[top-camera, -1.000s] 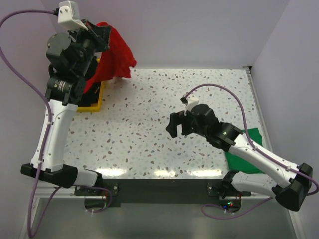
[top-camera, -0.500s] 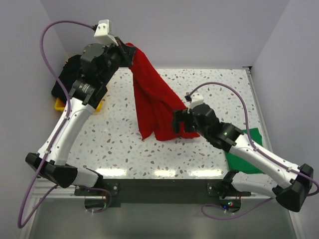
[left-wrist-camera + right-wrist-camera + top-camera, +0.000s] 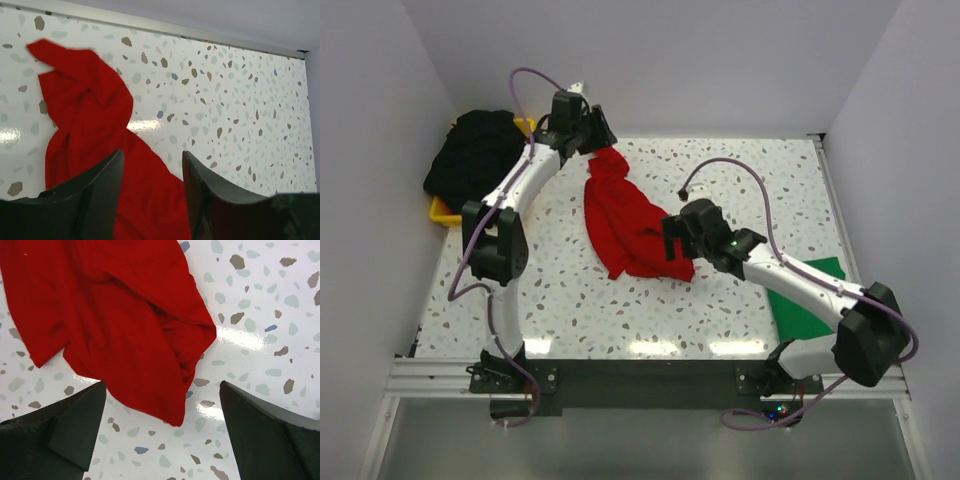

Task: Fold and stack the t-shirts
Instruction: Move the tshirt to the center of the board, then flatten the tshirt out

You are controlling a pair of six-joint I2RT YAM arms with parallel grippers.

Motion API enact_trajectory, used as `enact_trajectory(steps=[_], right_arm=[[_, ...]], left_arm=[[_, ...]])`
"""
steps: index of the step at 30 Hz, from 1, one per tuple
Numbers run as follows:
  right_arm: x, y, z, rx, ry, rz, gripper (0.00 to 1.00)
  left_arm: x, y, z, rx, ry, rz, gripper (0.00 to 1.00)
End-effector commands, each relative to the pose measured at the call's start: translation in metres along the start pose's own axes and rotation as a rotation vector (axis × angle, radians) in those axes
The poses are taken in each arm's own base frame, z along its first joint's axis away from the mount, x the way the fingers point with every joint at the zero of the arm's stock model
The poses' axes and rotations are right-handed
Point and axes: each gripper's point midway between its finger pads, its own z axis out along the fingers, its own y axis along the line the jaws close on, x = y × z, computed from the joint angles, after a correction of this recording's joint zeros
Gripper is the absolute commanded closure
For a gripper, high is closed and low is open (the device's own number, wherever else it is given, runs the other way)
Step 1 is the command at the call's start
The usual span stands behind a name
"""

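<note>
Down on the middle of the glossy white stone-flecked tabletop lies the bright red soft cloth t-shirt, and it's a rumpled mess: bunched into a long, twisted heap with thick folds running down it, narrow at the far end and spreading wider toward the near side. It's a matte weave with no sheen, while the table under it throws back bright glare spots.

The left gripper hangs right over the far, narrow end of that shirt. Its dark matte plastic fingers stand apart with nothing pinched between them, and red cloth shows through the gap, lying on the table below.

The right gripper hovers at the shirt's near right edge. Its blunt, wedge-shaped black fingers are spread wide, and the doubled-over corner of the cloth sits in the space between them, not gripped.

Off at the far left corner, a lumpy pile of black cloth t-shirts is heaped on a yellow plastic tray, covering most of it. Near the right front edge, a green t-shirt lies flat, smooth and squared off, partly under the right arm.
</note>
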Motion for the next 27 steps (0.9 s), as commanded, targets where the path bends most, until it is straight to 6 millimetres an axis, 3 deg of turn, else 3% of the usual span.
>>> enact_trajectory(steps=[1, 2, 3, 4, 5, 6, 7, 8, 10, 11, 13, 14, 15, 17, 18, 22, 27], right_arm=[[-0.015, 0.011, 0.016, -0.047, -0.022, 0.024, 0.01], [-0.013, 0.009, 0.021, -0.048, -0.01, 0.032, 0.02], [-0.011, 0.009, 0.026, -0.054, 0.002, 0.038, 0.02], [-0.005, 0.013, 0.035, -0.07, 0.027, 0.049, 0.02], [-0.004, 0.011, 0.039, -0.071, 0.037, 0.059, 0.03], [-0.003, 0.013, 0.043, -0.076, 0.045, 0.064, 0.04], [0.002, 0.015, 0.048, -0.081, 0.063, 0.068, 0.04], [0.002, 0.015, 0.051, -0.08, 0.063, 0.075, 0.04], [0.003, 0.014, 0.059, -0.071, 0.064, 0.089, 0.05], [0.0, 0.011, 0.063, -0.064, 0.06, 0.1, 0.05], [-0.013, 0.012, 0.068, -0.065, 0.043, 0.11, 0.06], [-0.012, 0.01, 0.075, -0.05, 0.049, 0.106, 0.06], [-0.023, 0.013, 0.079, -0.051, 0.032, 0.101, 0.07], [-0.021, 0.011, 0.093, -0.022, 0.051, 0.074, 0.08], [-0.03, 0.011, 0.096, -0.013, 0.035, 0.069, 0.09], [-0.029, 0.01, 0.113, 0.003, 0.042, 0.022, 0.09], [-0.025, 0.018, 0.127, -0.025, 0.065, -0.011, 0.11]], left_arm=[[-0.046, -0.056, -0.085, 0.132, -0.155, -0.005, 0.44], [-0.016, -0.045, -0.081, 0.101, -0.112, -0.013, 0.44], [-0.007, -0.042, -0.086, 0.08, -0.116, -0.025, 0.43], [-0.006, -0.047, -0.108, 0.088, -0.145, -0.024, 0.44], [0.032, -0.031, -0.103, 0.021, -0.1, -0.027, 0.44], [0.046, -0.026, -0.108, 0.0, -0.094, -0.048, 0.47], [0.051, -0.028, -0.126, 0.006, -0.116, -0.057, 0.51], [0.094, -0.011, -0.123, -0.037, -0.055, -0.067, 0.55], [0.112, -0.004, -0.139, -0.05, -0.078, -0.101, 0.61], [0.14, 0.017, -0.139, -0.116, -0.055, -0.093, 0.61], [0.159, 0.026, -0.145, -0.141, -0.042, -0.101, 0.61], [0.18, 0.034, -0.143, -0.148, 0.0, -0.099, 0.61], [0.19, 0.037, -0.142, -0.153, 0.024, -0.101, 0.61], [0.216, 0.041, -0.138, -0.159, 0.086, -0.086, 0.6], [0.223, 0.041, -0.136, -0.164, 0.101, -0.077, 0.59], [0.246, 0.05, -0.131, -0.194, 0.139, -0.058, 0.53], [0.256, 0.055, -0.121, -0.207, 0.163, -0.042, 0.44]])
